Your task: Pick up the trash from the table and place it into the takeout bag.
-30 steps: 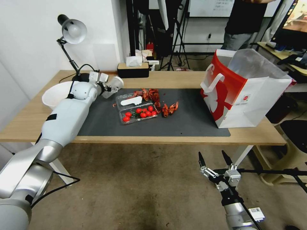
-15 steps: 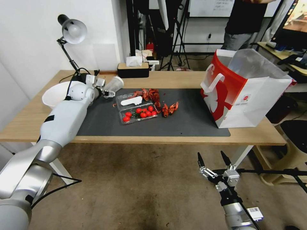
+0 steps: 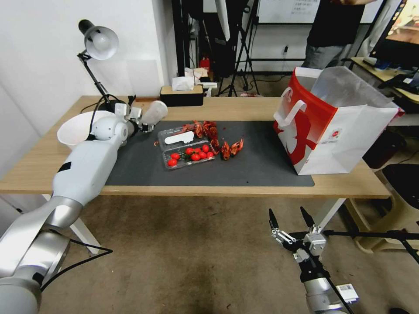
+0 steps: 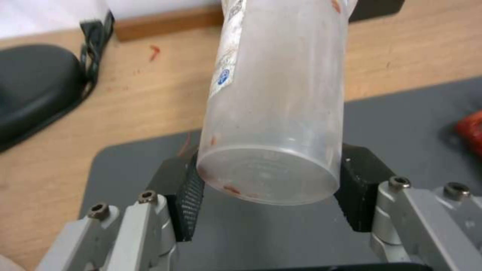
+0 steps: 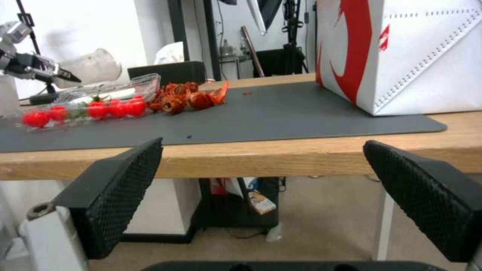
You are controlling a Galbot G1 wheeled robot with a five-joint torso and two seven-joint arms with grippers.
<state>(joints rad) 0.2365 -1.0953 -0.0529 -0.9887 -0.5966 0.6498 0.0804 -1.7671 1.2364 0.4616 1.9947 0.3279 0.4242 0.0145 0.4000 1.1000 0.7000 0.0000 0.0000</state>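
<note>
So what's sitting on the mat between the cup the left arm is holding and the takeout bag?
In the head view, between the cup in the left gripper and the takeout bag: a clear tomato tray, crayfish shells, then bare mat.

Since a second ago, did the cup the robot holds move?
Yes. The cup, gripped by the left end effector, has shifted and tipped back toward the tissue box.

The cup (image 4: 276,113), clear plastic with red smears, is tilted above the mat's (image 3: 262,165) corner. The red-and-white bag (image 3: 336,126) stands upright, open, well apart.
</note>
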